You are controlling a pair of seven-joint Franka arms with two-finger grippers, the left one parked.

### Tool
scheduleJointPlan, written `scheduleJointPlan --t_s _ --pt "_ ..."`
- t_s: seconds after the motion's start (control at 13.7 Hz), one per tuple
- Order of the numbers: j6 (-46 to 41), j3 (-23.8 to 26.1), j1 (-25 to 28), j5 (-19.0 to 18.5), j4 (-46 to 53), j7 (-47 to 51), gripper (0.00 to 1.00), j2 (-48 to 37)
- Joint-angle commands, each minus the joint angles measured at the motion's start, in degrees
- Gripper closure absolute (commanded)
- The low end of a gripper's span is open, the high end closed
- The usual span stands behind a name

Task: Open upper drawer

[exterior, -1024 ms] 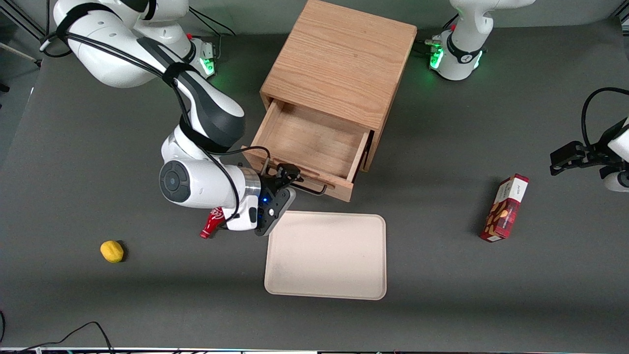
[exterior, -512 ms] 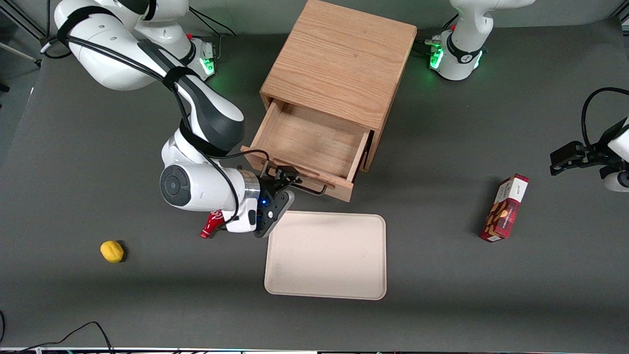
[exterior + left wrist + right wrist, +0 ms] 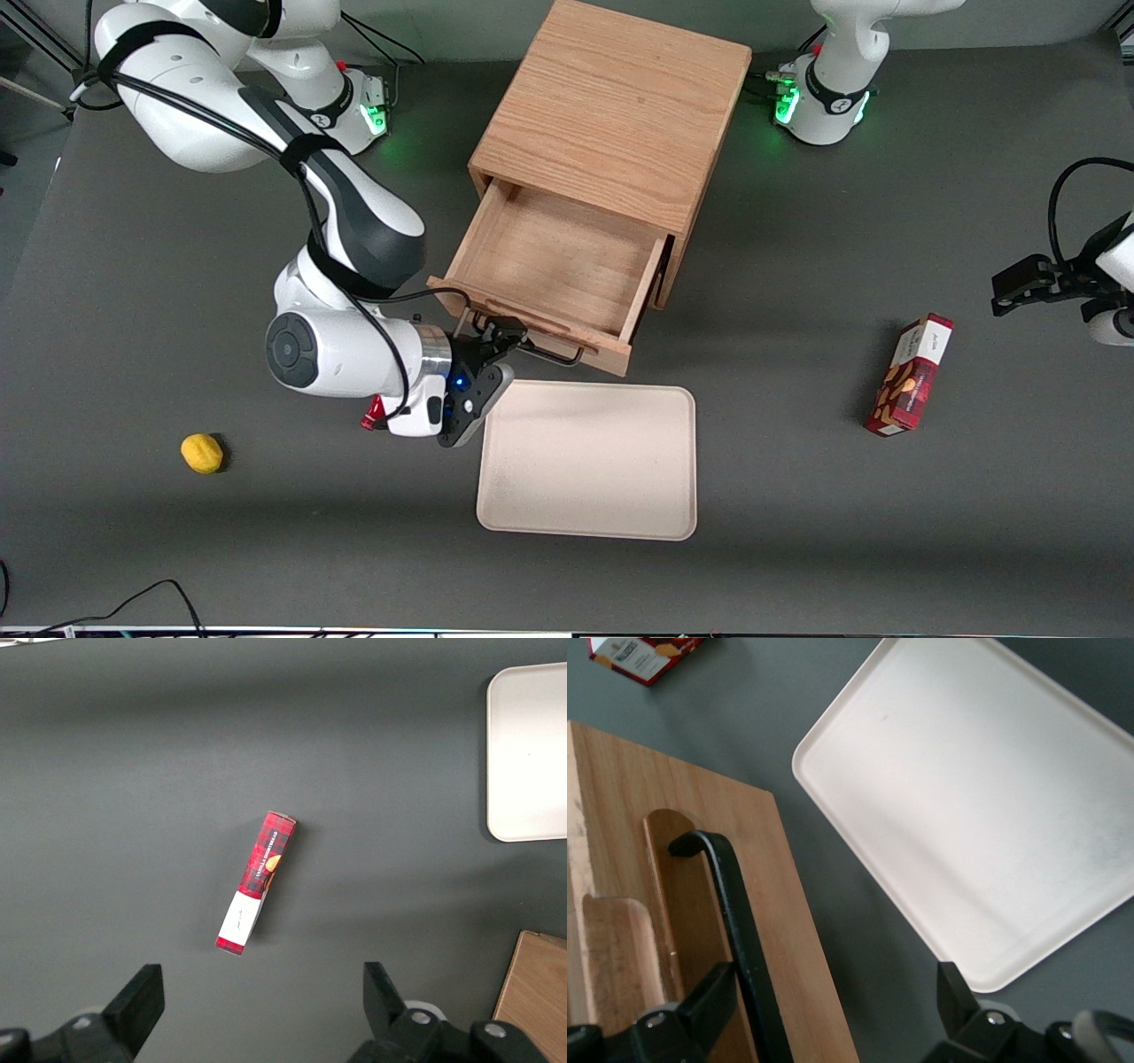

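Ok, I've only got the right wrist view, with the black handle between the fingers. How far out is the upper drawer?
Observer: In the front view the upper drawer is pulled well out of the oak cabinet; most of its floor shows.
Operator: Anything inside it?
Observer: No, the floor is bare wood.
Operator: Where's the gripper along the handle?
Observer: The open gripper sits near the handle's end toward the working arm.
Operator: Anything under the wrist?
Observer: A small red object pokes out from beneath it, mostly hidden.
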Motion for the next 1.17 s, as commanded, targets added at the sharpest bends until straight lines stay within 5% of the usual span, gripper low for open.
scheduleJointPlan --t_s 0.0,0.37,0.73,0.95,1.1 --pt "-0.48 -0.85 0.66 -0.29 4.44 0.58 0.0 2.78" --pt "-5.81 -1.47 0.3 -0.2 9.43 -0.57 0.0 2.53" --pt "-13.28 -1.9 -1.01 -1.95 10.25 0.84 0.0 -8.17" --pt "-23.56 -2.51 -3.12 -2.39 10.16 11.51 0.0 -17.3" --pt "-31.03 -7.68 -3.12 -2.4 8.93 19.62 0.0 -24.25"
